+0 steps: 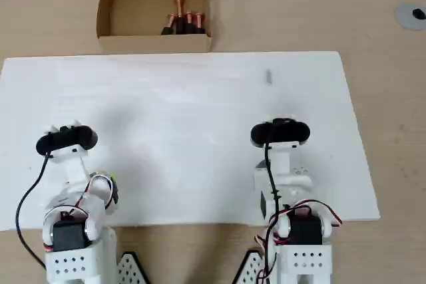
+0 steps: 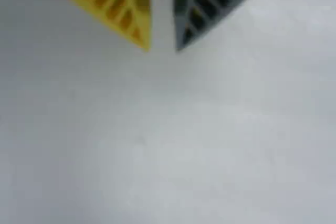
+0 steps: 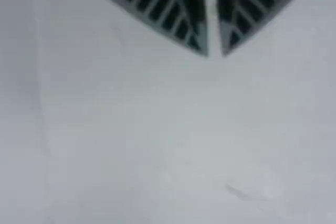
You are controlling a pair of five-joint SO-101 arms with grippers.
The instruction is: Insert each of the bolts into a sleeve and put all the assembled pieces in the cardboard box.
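The cardboard box [image 1: 106,11] stands at the far edge of the table, beyond the white mat. Several copper-coloured bolts in dark sleeves [image 1: 185,22] lie together in its right half. In the left wrist view my left gripper [image 2: 163,49] points down at bare mat, its yellow and dark fingers nearly together with nothing between them. My right gripper [image 3: 215,54] also hangs over bare mat, its two dark fingers close together and empty. The left arm [image 1: 66,141] is folded back at the near left, and the right arm [image 1: 279,134] at the near right.
A white mat [image 1: 180,111] covers most of the wooden table. A small grey mark [image 1: 269,76] shows on it towards the far right. A grey round disc [image 1: 409,16] sits on the table at the far right edge.
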